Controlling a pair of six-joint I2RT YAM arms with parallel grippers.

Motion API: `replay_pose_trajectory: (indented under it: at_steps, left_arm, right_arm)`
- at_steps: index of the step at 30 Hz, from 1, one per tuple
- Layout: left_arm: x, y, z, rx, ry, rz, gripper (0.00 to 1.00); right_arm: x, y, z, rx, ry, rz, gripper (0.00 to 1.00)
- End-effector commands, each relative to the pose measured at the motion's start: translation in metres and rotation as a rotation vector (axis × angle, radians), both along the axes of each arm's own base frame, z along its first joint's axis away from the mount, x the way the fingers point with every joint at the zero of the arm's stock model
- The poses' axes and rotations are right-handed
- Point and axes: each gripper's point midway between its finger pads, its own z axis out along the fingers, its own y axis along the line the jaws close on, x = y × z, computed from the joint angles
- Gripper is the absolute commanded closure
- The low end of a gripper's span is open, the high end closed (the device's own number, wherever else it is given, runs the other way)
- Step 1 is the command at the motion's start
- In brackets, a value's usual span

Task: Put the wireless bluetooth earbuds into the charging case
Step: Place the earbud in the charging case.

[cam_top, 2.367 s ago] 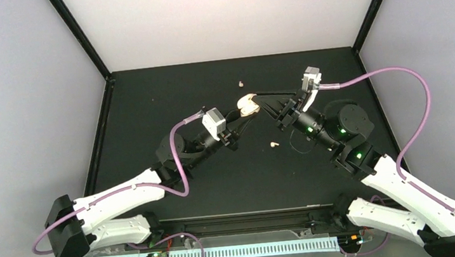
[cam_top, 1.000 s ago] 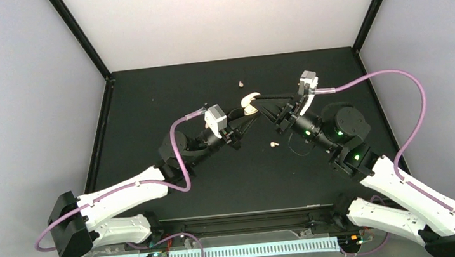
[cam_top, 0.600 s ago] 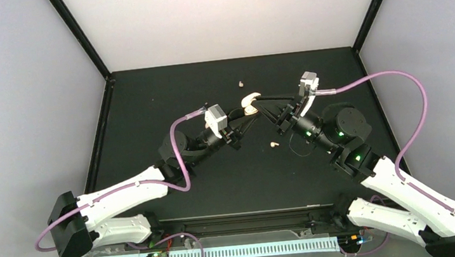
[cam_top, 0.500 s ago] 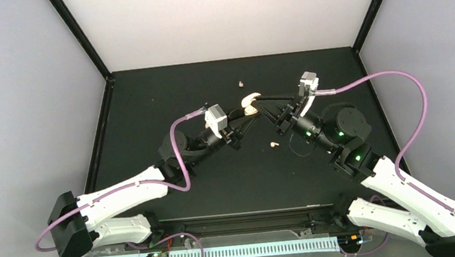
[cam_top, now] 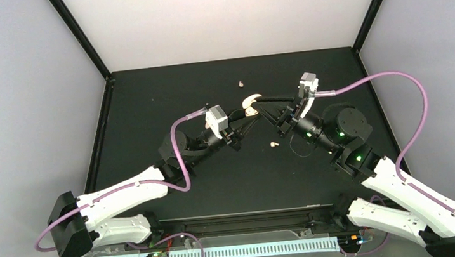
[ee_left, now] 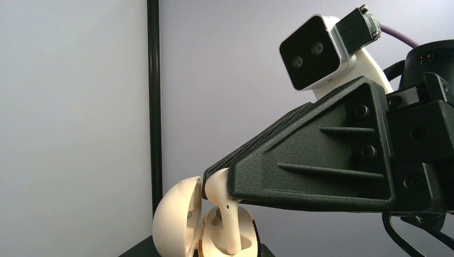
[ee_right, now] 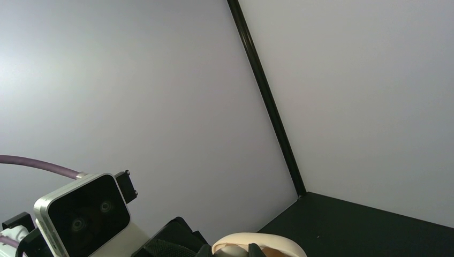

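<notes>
Cream-white earbuds (cam_top: 273,143), cream case (ee_left: 175,220), black table (cam_top: 146,111), purple cables (cam_top: 388,74)

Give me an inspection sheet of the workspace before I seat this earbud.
Surface: black table, matte.
Job's things: charging case open, lid tipped back; held earbud stem-down in a case well; far loose earbud and near loose earbud lying on the table.
Clutter: nothing seen.
Grippers: left gripper appears to hold the case; right gripper fingers pinch the held earbud's head.
Cables: purple cables arc off both wrists, away from the case.
Surroundings: grey walls, black frame posts.
</notes>
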Motion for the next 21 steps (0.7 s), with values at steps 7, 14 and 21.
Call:
replay_pose_trajectory:
  at_steps: [7, 14, 21]
  left_arm:
    - [-0.0115, 0.0166, 0.0373, -0.101, -0.059, -0.004, 0.99]
    - [-0.0114, 0.0180, 0.0386, -0.100, -0.070, 0.006, 0.98]
    - [-0.0086, 0.0175, 0.0353, -0.082, -0.075, 0.026, 0.98]
  right_arm:
    - [-0.0010, 0.0032, -0.0180, -0.052, 0.031, 0.002, 0.94]
    - [0.0006, 0.0031, -0.0201, -0.062, 0.048, -0.004, 0.97]
    - [0.0078, 0.0002, -0.0253, -0.070, 0.109, -0.037, 0.97]
